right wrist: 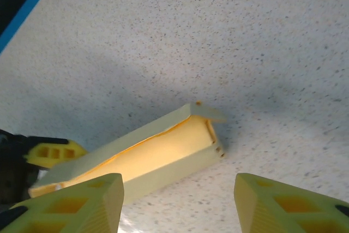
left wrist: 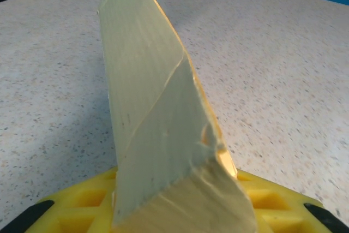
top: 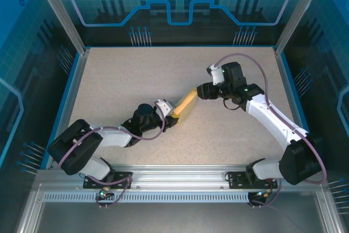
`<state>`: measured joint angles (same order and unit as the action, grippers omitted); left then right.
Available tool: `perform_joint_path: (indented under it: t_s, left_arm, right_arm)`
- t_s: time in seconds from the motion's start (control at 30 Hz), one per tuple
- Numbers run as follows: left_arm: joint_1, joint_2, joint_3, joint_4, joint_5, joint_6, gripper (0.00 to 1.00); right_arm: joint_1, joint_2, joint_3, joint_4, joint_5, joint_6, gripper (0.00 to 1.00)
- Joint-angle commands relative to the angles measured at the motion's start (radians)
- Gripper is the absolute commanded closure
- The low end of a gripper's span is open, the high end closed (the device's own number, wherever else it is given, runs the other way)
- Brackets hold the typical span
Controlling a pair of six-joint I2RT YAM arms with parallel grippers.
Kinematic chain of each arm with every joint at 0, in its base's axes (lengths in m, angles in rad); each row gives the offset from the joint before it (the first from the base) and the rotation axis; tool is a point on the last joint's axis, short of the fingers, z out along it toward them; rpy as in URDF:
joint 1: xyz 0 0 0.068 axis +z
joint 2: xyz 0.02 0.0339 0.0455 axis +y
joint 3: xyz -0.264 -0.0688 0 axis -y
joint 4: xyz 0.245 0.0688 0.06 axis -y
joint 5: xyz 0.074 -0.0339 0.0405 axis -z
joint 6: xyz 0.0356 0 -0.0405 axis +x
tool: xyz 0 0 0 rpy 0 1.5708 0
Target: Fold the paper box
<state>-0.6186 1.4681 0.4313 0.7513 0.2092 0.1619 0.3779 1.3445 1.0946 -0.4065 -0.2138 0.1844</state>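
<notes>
paper box [top: 185, 105] above table [top: 125, 75], between left fingers [left wrist: 82, 211] and right fingers [right wrist: 82, 205]

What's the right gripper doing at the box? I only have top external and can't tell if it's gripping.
Observer: In the right wrist view, the right gripper is open. Its fingers are spread wide and not closed on the paper box.
Operator: Is the box closed at that end?
Observer: No. The end flap sticks out, and the long seam gapes, so the inside shows.
Operator: And the left side?
Observer: In the left wrist view, the left gripper pinches the box's other end. The corner near it is crumpled.
</notes>
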Motion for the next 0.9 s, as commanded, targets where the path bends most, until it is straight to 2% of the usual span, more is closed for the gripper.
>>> perform_joint_path:
  t_s: [0.0,0.1,0.23,0.4,0.67,0.87]
  left_arm:
    - [0.056,-0.049,0.048,-0.106,0.231,0.101,0.7]
    - [0.12,-0.062,0.062,-0.151,0.335,0.12,0.7]
    - [0.175,-0.063,0.084,-0.206,0.439,0.173,0.69]
    - [0.215,-0.049,0.107,-0.27,0.521,0.249,0.69]
    - [0.225,-0.023,0.138,-0.308,0.542,0.273,0.69]
    - [0.227,-0.016,0.151,-0.322,0.54,0.271,0.69]
  right_arm:
    - [-0.024,-0.016,-0.016,0.009,-0.073,-0.22,0.43]
    - [-0.024,-0.04,-0.078,0.077,-0.1,-0.315,0.44]
    - [-0.023,-0.075,-0.129,0.118,-0.075,-0.408,0.45]
    - [-0.006,-0.071,-0.153,0.133,-0.029,-0.498,0.47]
    - [0.018,-0.016,-0.151,0.129,-0.004,-0.625,0.51]
    - [0.04,0.042,-0.117,0.112,0.004,-0.658,0.62]
